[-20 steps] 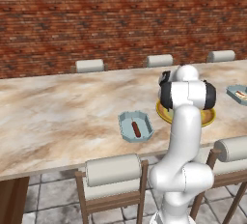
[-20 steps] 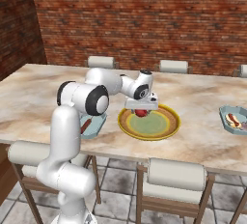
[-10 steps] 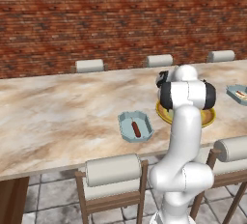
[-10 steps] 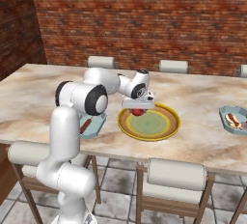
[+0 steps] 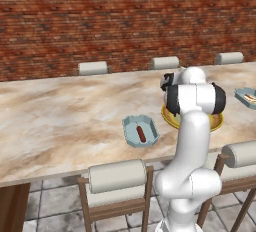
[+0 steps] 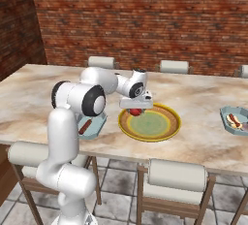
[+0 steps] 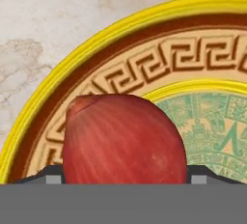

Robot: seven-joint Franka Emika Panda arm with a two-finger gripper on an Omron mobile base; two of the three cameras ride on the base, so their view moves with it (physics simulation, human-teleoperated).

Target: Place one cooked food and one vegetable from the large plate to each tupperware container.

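Gripping a red onion between its jaws: gripper, low over the plate's left rim; blue trays flank it.

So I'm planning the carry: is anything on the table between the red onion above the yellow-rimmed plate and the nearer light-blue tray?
Nothing visible does. The red onion is held above the yellow-rimmed round plate, between the tips of the gripper. Bare marble separates the plate from the light-blue octagonal tray, which already holds a brown sausage.
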